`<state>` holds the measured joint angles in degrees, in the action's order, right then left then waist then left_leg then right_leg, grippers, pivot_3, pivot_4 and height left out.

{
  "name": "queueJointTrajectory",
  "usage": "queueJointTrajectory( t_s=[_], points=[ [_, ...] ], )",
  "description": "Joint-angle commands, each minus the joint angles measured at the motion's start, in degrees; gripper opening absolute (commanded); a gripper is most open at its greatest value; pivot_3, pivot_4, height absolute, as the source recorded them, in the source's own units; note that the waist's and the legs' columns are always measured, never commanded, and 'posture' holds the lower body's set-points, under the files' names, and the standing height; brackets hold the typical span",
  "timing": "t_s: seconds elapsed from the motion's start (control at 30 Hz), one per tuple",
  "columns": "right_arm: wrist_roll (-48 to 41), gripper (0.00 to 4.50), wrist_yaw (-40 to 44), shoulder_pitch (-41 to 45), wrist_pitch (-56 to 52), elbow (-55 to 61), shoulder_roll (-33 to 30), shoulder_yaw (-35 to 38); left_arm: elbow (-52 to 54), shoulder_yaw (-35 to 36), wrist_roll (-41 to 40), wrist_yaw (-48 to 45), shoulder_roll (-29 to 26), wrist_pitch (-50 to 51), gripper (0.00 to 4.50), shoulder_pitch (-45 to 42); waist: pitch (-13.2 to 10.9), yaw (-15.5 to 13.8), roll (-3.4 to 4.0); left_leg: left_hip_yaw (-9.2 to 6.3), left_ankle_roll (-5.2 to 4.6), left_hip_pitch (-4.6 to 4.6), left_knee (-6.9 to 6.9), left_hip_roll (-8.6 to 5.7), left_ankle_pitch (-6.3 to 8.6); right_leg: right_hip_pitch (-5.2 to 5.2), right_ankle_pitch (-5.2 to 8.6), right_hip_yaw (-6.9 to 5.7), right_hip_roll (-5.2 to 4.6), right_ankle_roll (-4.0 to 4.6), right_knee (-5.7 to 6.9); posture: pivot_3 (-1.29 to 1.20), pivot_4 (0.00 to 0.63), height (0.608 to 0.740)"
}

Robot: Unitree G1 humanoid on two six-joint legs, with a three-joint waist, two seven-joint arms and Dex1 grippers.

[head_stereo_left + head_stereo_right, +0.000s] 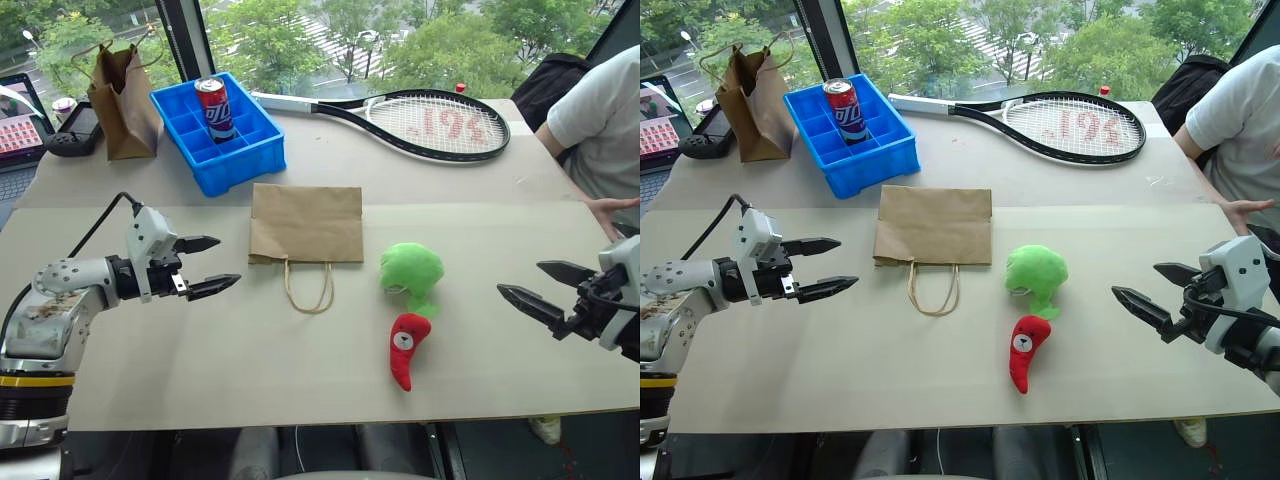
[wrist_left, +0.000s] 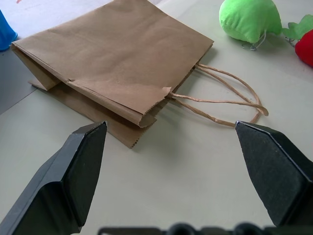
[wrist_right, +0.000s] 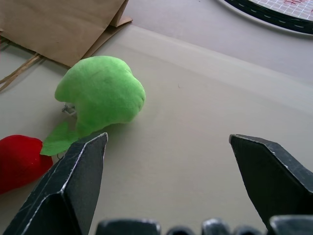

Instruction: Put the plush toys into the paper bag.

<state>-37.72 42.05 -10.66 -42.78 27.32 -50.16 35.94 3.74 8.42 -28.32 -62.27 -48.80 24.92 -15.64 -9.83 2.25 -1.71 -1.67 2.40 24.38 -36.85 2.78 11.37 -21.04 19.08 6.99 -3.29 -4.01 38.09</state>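
On the table [image 1: 150, 330], starting at the left, the left gripper [image 1: 207, 266] hangs just above the top at about 9 o'clock. Its two black fingers are spread wide apart and hold nothing. They point toward the paper bag [image 1: 306, 223].

The paper bag lies flat in the middle, a little toward 12 o'clock. Its mouth faces 6 o'clock, and its thin loop handles [image 1: 308, 288] lie on the table there. The bag looks light and floppy. It would likely slide or fold if pushed. I think the mouth has to be lifted open first, and the top edge by the handles looks like the best place to pinch it.

Next, at about 3 o'clock from the bag's handles, sits the green plush toy [image 1: 411, 271]. It is round, soft and squishy, and probably very light. A squeeze across its fat middle should hold it well.

Just beside it, at its 6 o'clock, lies the red chili plush toy [image 1: 406, 347]. It is long and thin, so a pinch across its middle looks best.

Far right, at 3 o'clock, is the right gripper [image 1: 533, 285]. Its fingers are wide open too, with nothing in them, and they point at the green toy.
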Motion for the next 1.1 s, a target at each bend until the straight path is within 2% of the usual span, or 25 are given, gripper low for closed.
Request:
queueJointTrajectory(
  t_s=[0.03,0.07,0.17,0.27,0.37,0.5,0.6,0.7,0.97,1.07,1.1],
  points=[
    [-3.6,4.44,1.7,2.4,-0.5,1.7,-1.4,1.4,-0.7,0.4,-1.5,-4.8,-1.6,-1.1,4.5,-4.4,0.0,0.0,0.0,0.0,0.0,0.0,0.0,0.0,0.0,0.0,0.0,0.0,0.0,0.0,0.0,0.0,0.15,0.74],
    [-6.4,4.44,3.7,4.0,-1.8,3.2,-3.3,1.2,-1.9,0.1,-3.1,-8.6,-2.6,-0.8,4.5,-7.6,0.0,0.0,-0.01,0.0,0.0,0.0,0.0,0.0,0.0,0.0,0.0,0.0,0.0,0.0,0.0,0.0,0.15,0.74],
    [-12.1,4.44,7.9,8.3,-5.4,7.3,-8.9,-2.4,-4.4,-4.0,-1.4,-18.5,-4.5,-4.8,4.5,-14.0,-0.1,0.1,0.03,0.0,-0.02,0.02,0.0,-0.01,-0.2,-0.05,-0.13,-0.02,0.03,0.02,0.09,0.0,0.15,0.74],
    [-15.2,4.44,8.2,13.5,-8.0,10.3,-13.4,-8.5,-7.9,-9.4,3.2,-25.3,-4.6,-11.3,4.5,-18.8,0.0,0.2,0.05,0.0,-0.06,-0.15,0.03,0.01,-0.23,0.13,-0.16,-0.03,0.04,0.03,0.01,0.0,0.15,0.74],
    [-17.7,4.44,6.2,20.5,-10.1,12.8,-14.7,-15.7,-13.7,-15.0,9.1,-29.4,-3.3,-20.8,4.5,-23.6,0.0,0.2,0.03,0.0,-0.07,-0.13,0.05,0.01,-0.23,0.15,-0.16,-0.03,0.04,0.03,-0.05,0.0,0.15,0.74],
    [-16.1,4.44,2.9,28.8,-11.2,15.3,-12.8,-25.6,-22.1,-22.1,13.0,-30.2,0.1,-31.9,4.5,-29.4,0.0,0.1,0.02,-0.02,-0.08,0.09,0.01,0.01,-0.25,-0.08,-0.18,-0.04,0.04,0.03,-0.01,0.0,0.15,0.74],
    [-14.7,4.44,0.8,31.8,-11.4,16.0,-11.2,-29.8,-28.3,-25.8,16.8,-30.2,3.5,-40.2,4.5,-32.5,0.0,-0.3,0.02,-0.09,-0.09,0.32,-0.05,0.0,-0.25,-0.22,-0.18,-0.11,0.04,0.03,-0.02,0.0,0.15,0.74],
    [-14.3,4.44,-0.5,32.8,-11.4,16.5,-10.2,-31.2,-34.3,-27.6,19.7,-30.2,7.9,-46.0,4.5,-35.1,0.0,-0.7,0.01,-0.12,-0.11,0.37,-0.08,-0.02,-0.25,-0.25,-0.19,-0.14,0.02,0.02,0.0,0.0,0.15,0.74],
    [-14.6,4.44,-2.7,32.2,-12.2,17.1,-10.3,-30.1,-44.2,-28.8,24.9,-28.0,15.0,-55.1,4.5,-37.3,0.0,-1.2,0.01,-0.19,-0.23,0.41,-0.11,-0.03,-0.31,-0.3,-0.19,-0.2,0.04,0.02,0.13,0.0,0.15,0.74],
    [-14.9,4.5,-3.4,31.7,-12.5,17.5,-10.3,-29.5,-47.8,-28.7,27.2,-25.2,17.5,-57.6,3.79,-38.5,0.0,-1.3,0.01,-0.21,-0.27,0.41,-0.17,-0.04,-0.34,-0.29,-0.19,-0.21,0.03,0.02,0.21,0.0,0.15,0.74],
    [-15.0,4.5,-3.7,31.5,-12.6,17.5,-10.2,-29.1,-49.0,-28.5,27.5,-24.4,18.3,-57.9,3.4,-39.0,0.0,-1.4,0.01,-0.22,-0.27,0.41,-0.18,-0.05,-0.35,-0.29,-0.19,-0.21,0.03,0.02,0.23,0.0,0.15,0.74]
  ],
)
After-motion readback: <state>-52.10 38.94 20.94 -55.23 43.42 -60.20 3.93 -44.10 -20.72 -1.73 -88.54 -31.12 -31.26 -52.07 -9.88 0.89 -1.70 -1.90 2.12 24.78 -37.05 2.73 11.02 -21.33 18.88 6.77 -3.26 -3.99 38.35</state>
